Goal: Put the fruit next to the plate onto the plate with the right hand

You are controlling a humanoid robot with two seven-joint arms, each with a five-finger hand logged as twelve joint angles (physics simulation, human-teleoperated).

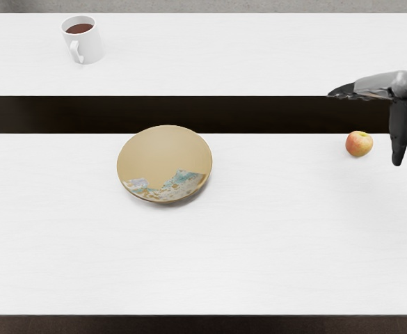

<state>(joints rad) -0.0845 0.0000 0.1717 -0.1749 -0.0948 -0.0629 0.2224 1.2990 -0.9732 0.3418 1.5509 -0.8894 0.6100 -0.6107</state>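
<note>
The right hand (395, 92) hovers open and empty just beside the apple (359, 143), which sits on the table (293, 229) well right of the plate (164, 164), so a glancing touch could roll it away

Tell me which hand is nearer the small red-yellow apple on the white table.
Right. The right hand hovers open just right of and above the small red-yellow apple in the picture, not touching it. The left hand is out of view.
</note>
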